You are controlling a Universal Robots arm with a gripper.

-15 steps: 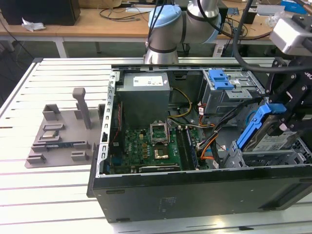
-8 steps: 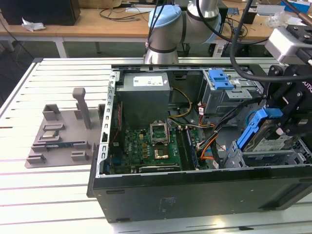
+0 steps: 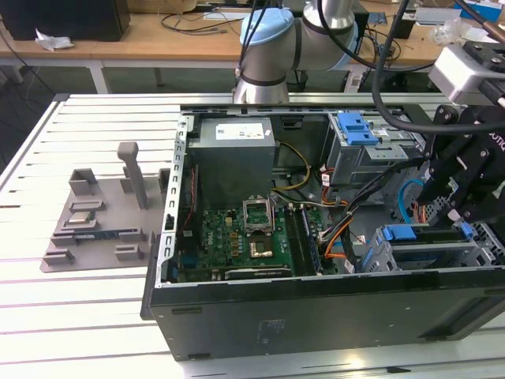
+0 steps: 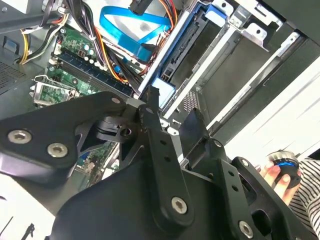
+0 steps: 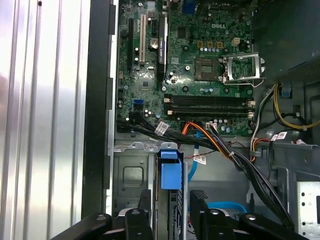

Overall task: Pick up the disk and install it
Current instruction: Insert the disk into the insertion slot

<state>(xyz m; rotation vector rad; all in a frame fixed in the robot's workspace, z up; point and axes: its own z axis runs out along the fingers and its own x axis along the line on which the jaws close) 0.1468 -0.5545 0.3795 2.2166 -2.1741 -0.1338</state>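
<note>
End effector (image 5: pixel 172 196): fingers apart, gripping nothing, straddling blue rail tab (image 5: pixel 170 171) without visible contact. Disk (image 4: pixel 202 52): lying in lower drive bay (image 3: pixel 384 254) at the exterior view's right of the computer case (image 3: pixel 316 316), blue rail alongside, connector end toward the motherboard (image 3: pixel 237 245). Judged step: seating or release, pickup done; full seating not confirmable. Any further move calls for straight travel along the bay, clear of the cable bundle (image 5: pixel 240 160) just beside. Case open on slatted metal bench (image 3: pixel 79 316); grey parts fixture (image 3: pixel 95 225) well apart at the exterior view's left. Wooden desk (image 3: pixel 158 39) behind; a hand (image 4: pixel 275 172) on a small controller in the second wrist view.
</note>
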